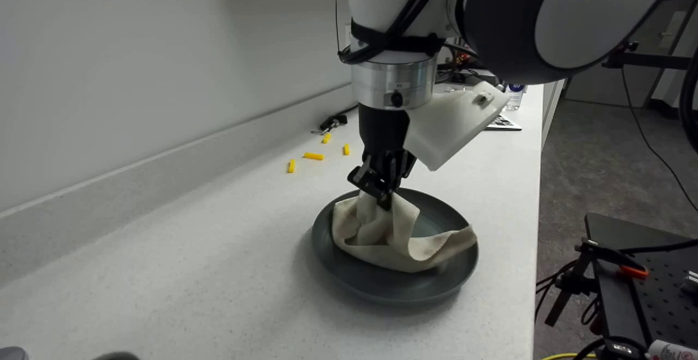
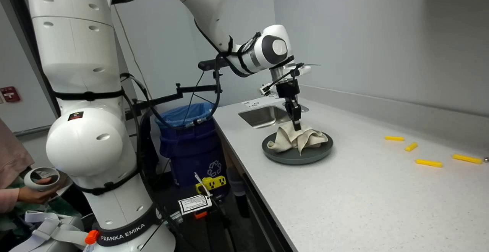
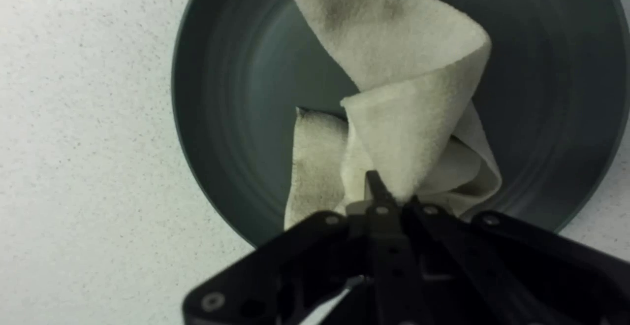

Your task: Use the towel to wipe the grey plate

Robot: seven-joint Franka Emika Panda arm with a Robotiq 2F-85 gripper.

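One gripper [image 1: 385, 200] pinches the towel [image 1: 402, 243] tight, bunched on the plate [image 1: 381, 282], likely so it can rub the plate clean.

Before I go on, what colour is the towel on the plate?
Cream, close to off-white, with no pattern visible; the towel shows best in the wrist view.

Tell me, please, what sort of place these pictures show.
Probably a lab or workroom with a kitchen-style counter: a metal sink is set into it, a blue recycling bin stands beside it, and a robot arm reaches over it.
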